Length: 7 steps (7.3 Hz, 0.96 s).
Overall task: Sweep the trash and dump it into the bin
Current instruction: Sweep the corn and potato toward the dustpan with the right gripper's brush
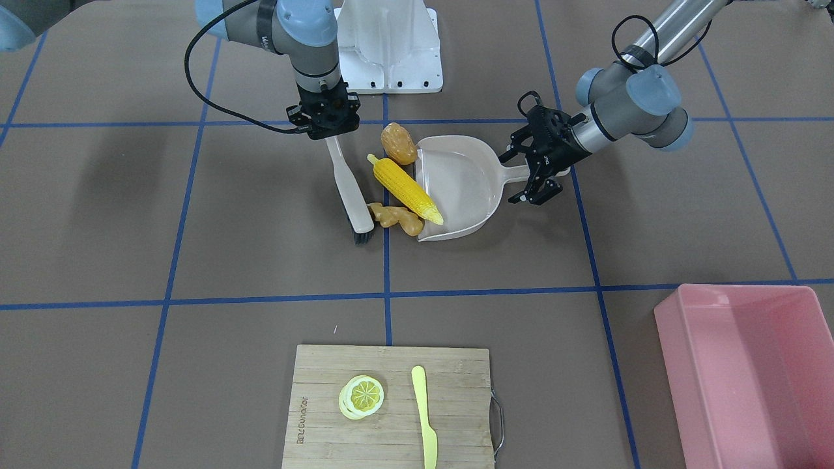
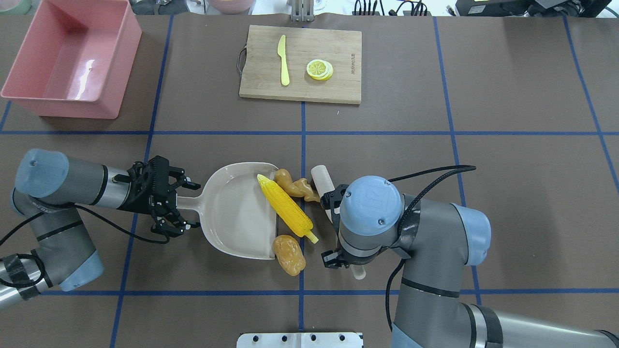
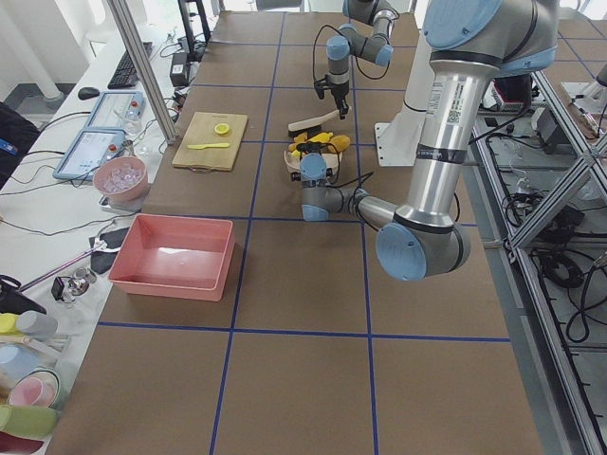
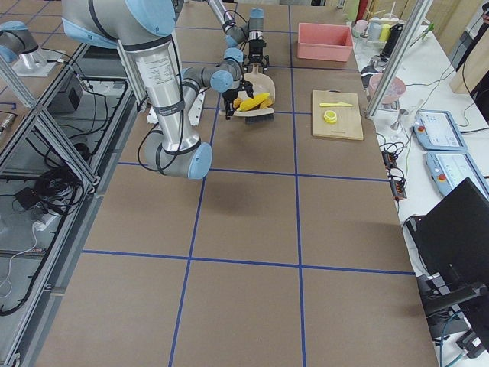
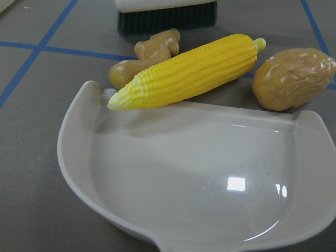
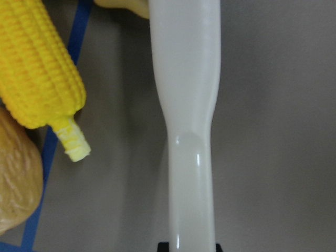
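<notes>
The trash lies in a row at the beige dustpan's (image 2: 232,212) open lip: a yellow corn cob (image 2: 285,207) with its tip over the lip, a tan ginger root (image 2: 295,186) and a brown potato (image 2: 289,254). A white brush (image 1: 348,192) lies just beyond the trash, bristles (image 5: 167,20) on the table next to the ginger. My right gripper (image 1: 328,133) is shut on the brush handle (image 6: 189,105). My left gripper (image 2: 193,205) is open, one finger on each side of the dustpan handle (image 1: 521,173). The pink bin (image 2: 130,53) stands at the far left corner.
A bamboo cutting board (image 2: 338,82) at the table's far middle carries a lemon slice (image 2: 319,69) and a yellow knife (image 2: 283,60). The white base plate (image 1: 391,45) sits between the arms. Blue tape lines cross the brown table.
</notes>
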Tool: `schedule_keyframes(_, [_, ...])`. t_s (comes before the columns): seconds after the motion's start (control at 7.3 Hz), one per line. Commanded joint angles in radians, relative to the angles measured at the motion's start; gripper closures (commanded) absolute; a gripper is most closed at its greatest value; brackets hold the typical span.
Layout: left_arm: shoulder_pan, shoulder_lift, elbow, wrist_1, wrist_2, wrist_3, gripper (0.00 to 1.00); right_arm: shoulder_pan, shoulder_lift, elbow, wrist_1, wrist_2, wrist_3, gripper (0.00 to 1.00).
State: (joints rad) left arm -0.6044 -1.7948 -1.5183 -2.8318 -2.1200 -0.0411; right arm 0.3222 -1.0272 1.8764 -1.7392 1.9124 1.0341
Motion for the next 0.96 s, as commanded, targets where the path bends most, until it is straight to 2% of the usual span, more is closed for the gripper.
schedule_keyframes(0.0, [0.0, 0.0, 0.0, 0.0, 0.0, 0.001, 0.02, -0.035, 0.044, 0.004, 0.0, 0.007, 0.056, 1.0])
schedule_keyframes(0.55, [0.0, 0.0, -0.002, -0.002, 0.0, 0.001, 0.02, -0.088, 0.114, -0.003, -0.006, 0.008, 0.123, 1.0])
schedule_keyframes(0.69, [0.0, 0.0, -0.002, -0.003, 0.0, 0.001, 0.02, -0.088, 0.162, -0.005, -0.087, 0.01, 0.113, 1.0])
schedule_keyframes(0.82, [0.0, 0.0, -0.002, -0.003, 0.0, 0.001, 0.02, -0.081, 0.156, 0.001, -0.109, 0.011, 0.091, 1.0])
